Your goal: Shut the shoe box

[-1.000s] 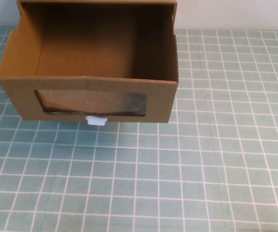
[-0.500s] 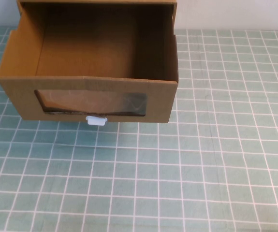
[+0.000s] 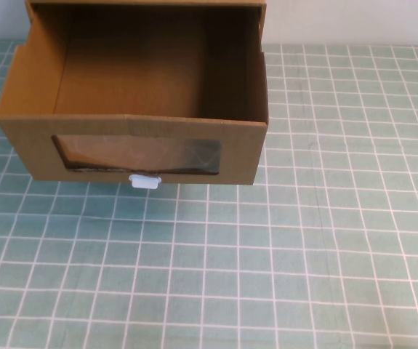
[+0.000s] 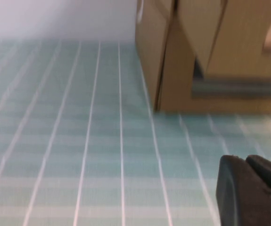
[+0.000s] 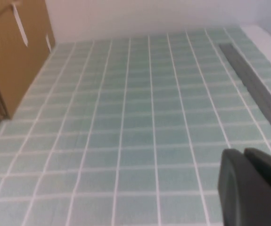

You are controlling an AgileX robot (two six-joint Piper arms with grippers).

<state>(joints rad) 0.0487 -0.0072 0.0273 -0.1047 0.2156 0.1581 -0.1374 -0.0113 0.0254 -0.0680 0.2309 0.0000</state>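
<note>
The shoe box (image 3: 246, 149) stands at the back left of the table in the high view, brown cardboard, its drawer pulled out toward me and empty inside. Its front has a clear window (image 3: 139, 155) with a small white pull tab (image 3: 145, 181) below it. Neither arm shows in the high view. My left gripper (image 4: 246, 161) is shut on nothing and hovers low over the mat, short of the box (image 4: 173, 70). My right gripper (image 5: 244, 153) is also shut and empty, well off to the side of the box (image 5: 17, 61).
A green mat with a white grid (image 3: 281, 254) covers the table. A white wall (image 3: 339, 22) runs behind the box. A grey strip (image 5: 253, 80) lies along the mat's right edge.
</note>
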